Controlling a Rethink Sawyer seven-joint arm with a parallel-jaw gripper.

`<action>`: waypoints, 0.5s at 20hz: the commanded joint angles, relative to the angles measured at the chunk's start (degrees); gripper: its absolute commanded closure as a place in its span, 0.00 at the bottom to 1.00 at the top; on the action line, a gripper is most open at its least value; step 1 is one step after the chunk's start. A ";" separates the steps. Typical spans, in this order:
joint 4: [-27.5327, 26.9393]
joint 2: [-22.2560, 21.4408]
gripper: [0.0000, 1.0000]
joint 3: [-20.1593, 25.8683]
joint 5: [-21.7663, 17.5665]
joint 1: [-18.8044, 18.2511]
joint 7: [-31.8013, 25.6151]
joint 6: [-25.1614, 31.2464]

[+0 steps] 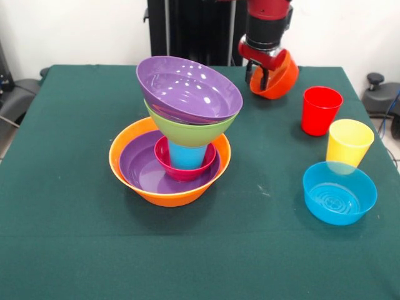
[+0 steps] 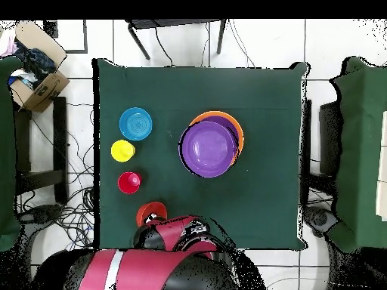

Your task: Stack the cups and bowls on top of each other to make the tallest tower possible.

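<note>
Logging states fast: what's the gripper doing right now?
Gripper: shut on the small orange bowl, held tilted above the table.

The red and black arm descends vertically; its gripper (image 1: 259, 74) points downward, fingers closed on the rim of the tilted small orange bowl (image 1: 279, 80).

Bright, even light is falling from above, and white highlights are glinting on the upper purple bowl (image 1: 189, 87) and along the large orange bowl (image 1: 169, 164). Soft, faint shadows are lying beneath the blue bowl (image 1: 339, 192) and the yellow cup (image 1: 349, 142) on the green tablecloth (image 1: 62, 187). The front view is looking reasonably crisp throughout; the overhead view is rendering the objects as flat patches of colour.
</note>
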 commanded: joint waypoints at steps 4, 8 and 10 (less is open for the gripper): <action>-6.12 -2.07 1.00 1.52 -0.60 -0.53 -1.16 3.32; -3.52 -5.80 1.00 2.64 1.39 -1.78 -0.18 7.08; -2.83 -7.11 1.00 3.15 1.55 -2.60 -0.39 8.43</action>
